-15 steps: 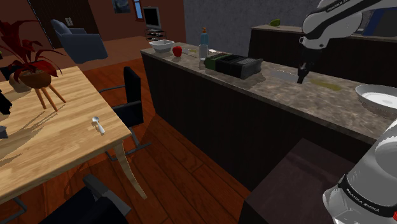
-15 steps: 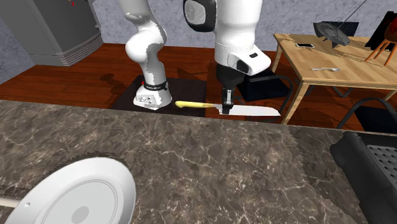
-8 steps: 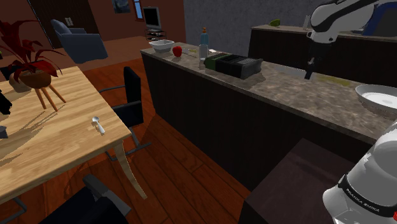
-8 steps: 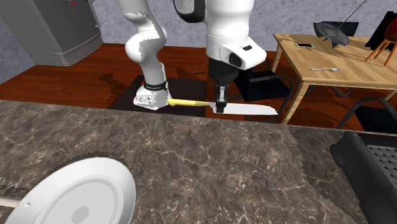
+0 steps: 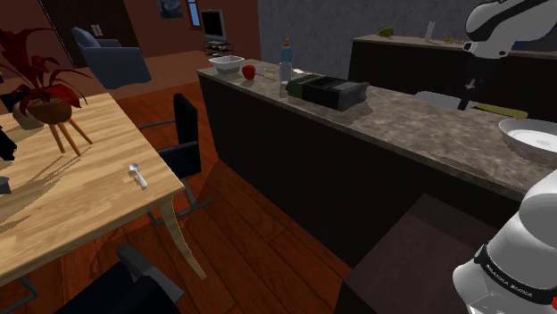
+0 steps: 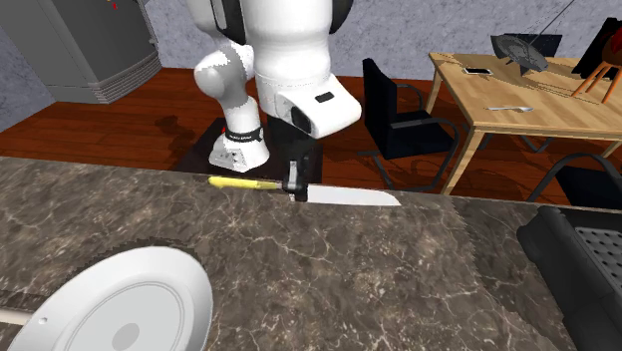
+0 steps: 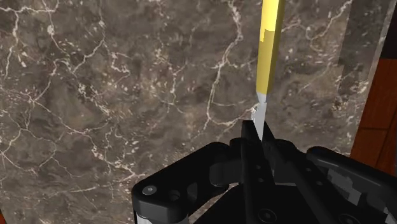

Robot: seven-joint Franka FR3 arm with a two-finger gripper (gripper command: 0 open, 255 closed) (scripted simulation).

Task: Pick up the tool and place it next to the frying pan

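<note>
Knife (image 6: 344,194), yellow-handled, is clasped between closed fingers (image 6: 294,177) over the marble table (image 6: 379,269); a white frying pan (image 6: 120,309) is set well apart.

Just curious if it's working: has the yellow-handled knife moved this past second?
Yes. Held by the gripper, the knife has shifted toward the second exterior view's left, away from the wooden table.

Shoulder view dim, warm-toned; wooden table (image 5: 98,169) brightest patch, potted plant (image 5: 40,71) throwing long dark shadow across it. Marbled surface (image 5: 419,129) murky there. Second exterior view brighter, evenly lit; white arm (image 6: 289,50) shaded grey underneath, faint shadow on floor (image 6: 120,120). Wrist view flat, even light, pale veins standing out; knife (image 7: 266,63) handle vivid yellow, black gripper (image 7: 257,132) nearly featureless.
</note>
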